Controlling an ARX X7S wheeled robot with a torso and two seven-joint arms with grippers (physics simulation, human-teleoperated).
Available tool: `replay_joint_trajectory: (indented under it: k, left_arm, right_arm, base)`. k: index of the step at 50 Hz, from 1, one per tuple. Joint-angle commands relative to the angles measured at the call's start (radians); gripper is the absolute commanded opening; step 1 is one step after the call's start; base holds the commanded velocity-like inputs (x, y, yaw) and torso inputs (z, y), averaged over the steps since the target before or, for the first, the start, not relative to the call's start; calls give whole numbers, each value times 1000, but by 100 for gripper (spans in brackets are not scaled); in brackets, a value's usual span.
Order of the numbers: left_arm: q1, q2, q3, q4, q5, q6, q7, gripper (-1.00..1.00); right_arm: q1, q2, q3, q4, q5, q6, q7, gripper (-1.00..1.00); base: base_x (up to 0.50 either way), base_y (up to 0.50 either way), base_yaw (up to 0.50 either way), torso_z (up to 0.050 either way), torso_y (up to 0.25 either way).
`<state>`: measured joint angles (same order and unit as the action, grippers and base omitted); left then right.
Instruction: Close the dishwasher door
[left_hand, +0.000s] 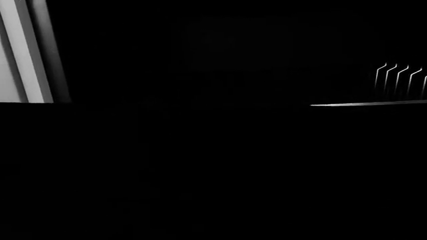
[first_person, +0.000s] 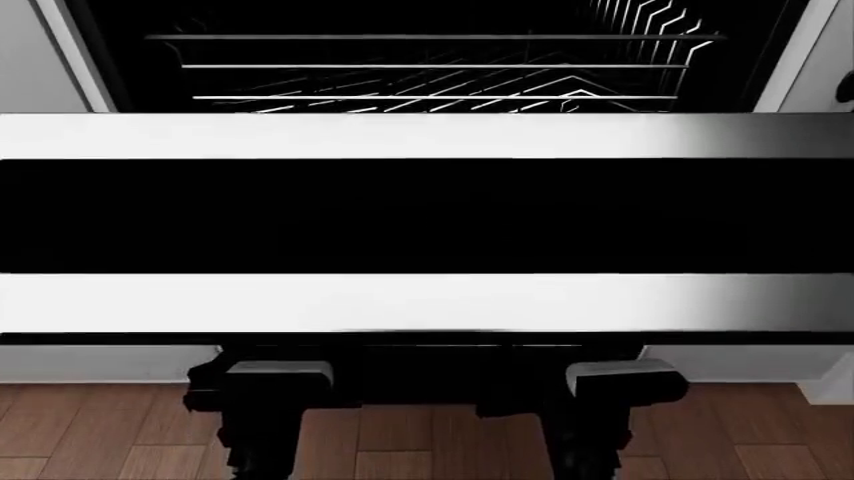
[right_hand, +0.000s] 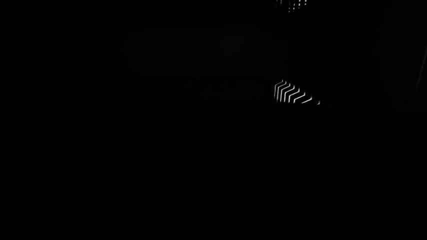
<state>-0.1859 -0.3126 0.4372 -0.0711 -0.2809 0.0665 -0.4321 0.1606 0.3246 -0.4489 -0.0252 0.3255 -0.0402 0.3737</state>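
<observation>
Wood floor lies below the dishwasher door (first_person: 427, 215), partly raised, long axis left-right.

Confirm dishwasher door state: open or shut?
Open. The dishwasher door stands tilted toward the camera in the head view, with the wire racks exposed in the cavity behind it.

Glossy black dishwasher door (first_person: 427, 215), thin metal wire racks (first_person: 427, 70), wood-plank floor (first_person: 400, 430)

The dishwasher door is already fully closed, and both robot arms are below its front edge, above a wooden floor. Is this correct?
Not fully correct. The dishwasher door is open, tilted partway up, with the wire racks visible behind it in the head view. The rest holds: both arms are below its front edge, above the wooden floor.
</observation>
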Motion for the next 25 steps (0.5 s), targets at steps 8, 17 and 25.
replay_joint_trajectory:
  k: [8,17,25]
  left_arm:
    - [-27,-1,-9,-25,-13,2,5,100]
    - [-33,-1,-8,-34,-12,7,6,100]
    - [-46,3,-5,-47,-9,10,8,100]
  right_arm:
    - [39,-1,-4,2,-3,-7,0,100]
    - [47,1,-8,1,-14,-5,6,100]
    - [61,0,-11,14,-17,-5,3,100]
  base:
    - [0,0,0,0,0]
    - [0,0,0,0,0]
    - [0,0,0,0,2]
